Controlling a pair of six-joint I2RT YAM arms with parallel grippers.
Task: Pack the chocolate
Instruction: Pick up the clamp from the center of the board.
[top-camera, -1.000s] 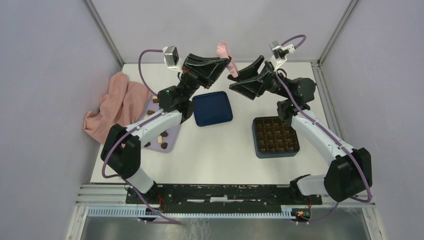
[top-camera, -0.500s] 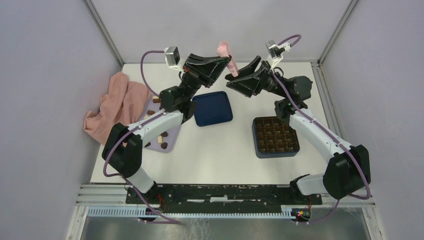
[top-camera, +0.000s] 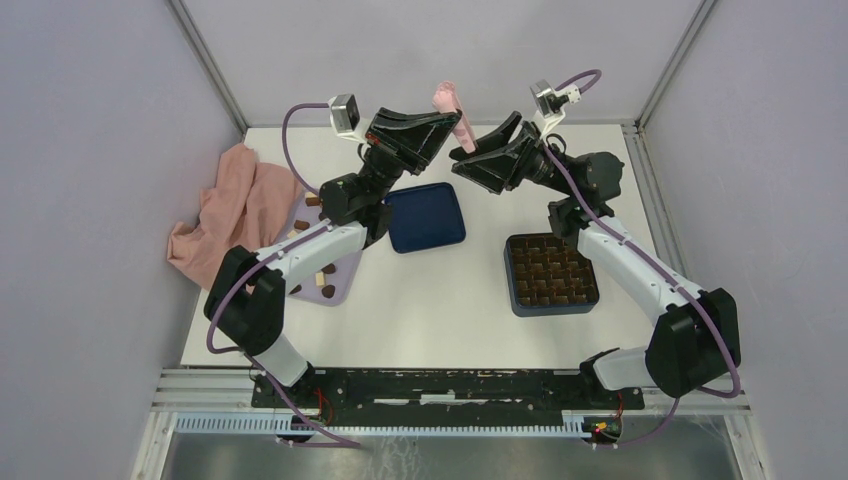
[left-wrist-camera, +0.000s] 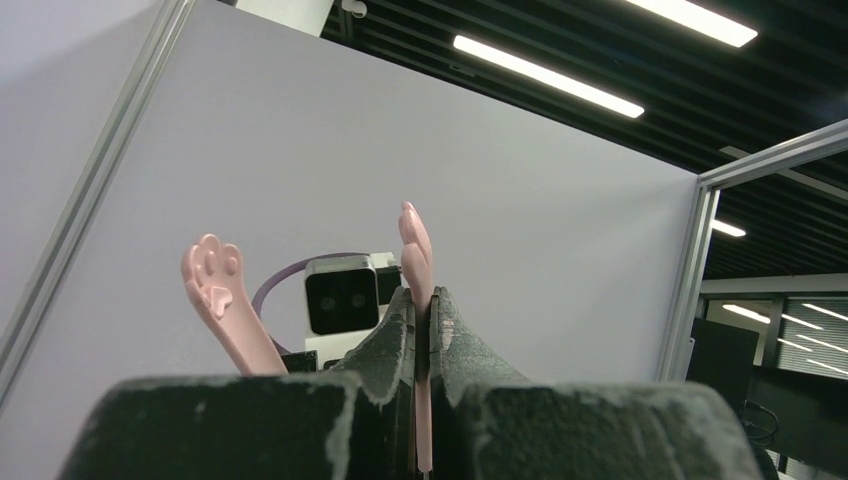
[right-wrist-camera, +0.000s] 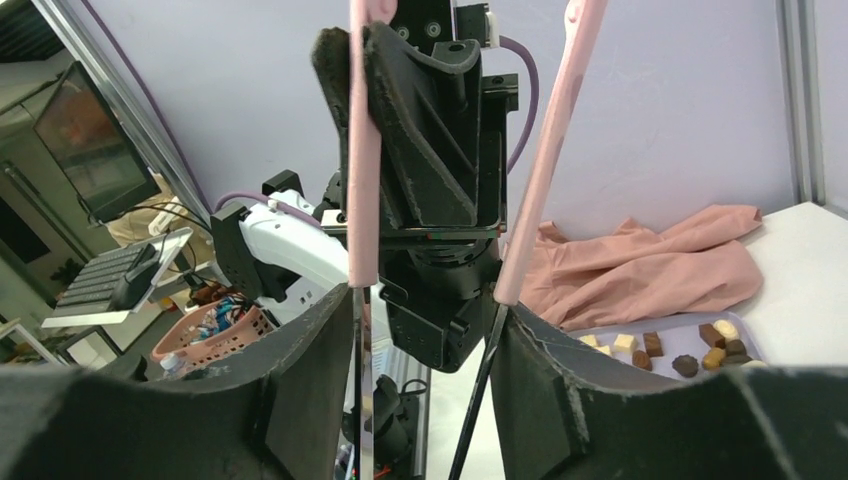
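The chocolate pieces, brown and cream, lie on the lilac tray; some also show in the right wrist view. Both arms are raised at the back. My left gripper is shut on one arm of pink paw-tipped tongs; in the left wrist view that arm stands between its closed fingers. My right gripper is open, its jaws wide apart round the tongs. Both tong arms lie along the inner faces of its fingers.
A dark blue box with a brown grid stands at the right. A dark blue lid lies in the middle at the back. A pink cloth is bunched at the left wall, beside the lilac tray.
My right gripper has barely moved and still stands round the tongs. The left gripper has kept its hold and barely moved.
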